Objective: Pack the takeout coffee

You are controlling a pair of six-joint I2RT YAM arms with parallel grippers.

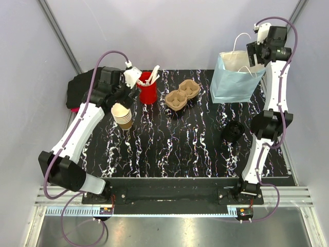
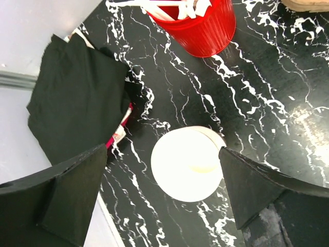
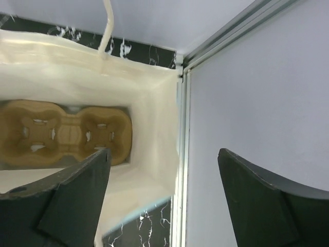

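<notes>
Left gripper (image 2: 162, 154) wide open, empty, poised straddling paper cup (image 2: 187, 164) for pickup; right gripper (image 3: 164, 154) spread, empty, over bag (image 3: 154, 92), carrier (image 3: 61, 131) flat inside, awaiting cup.

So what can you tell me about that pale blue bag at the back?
The bag is pale blue paper with white cord handles and a cream inside. It stands upright with its mouth open at the far right of the black marbled table. A brown pulp cup tray lies flat on its bottom. The right pincer hangs open above its mouth, holding nothing.
</notes>
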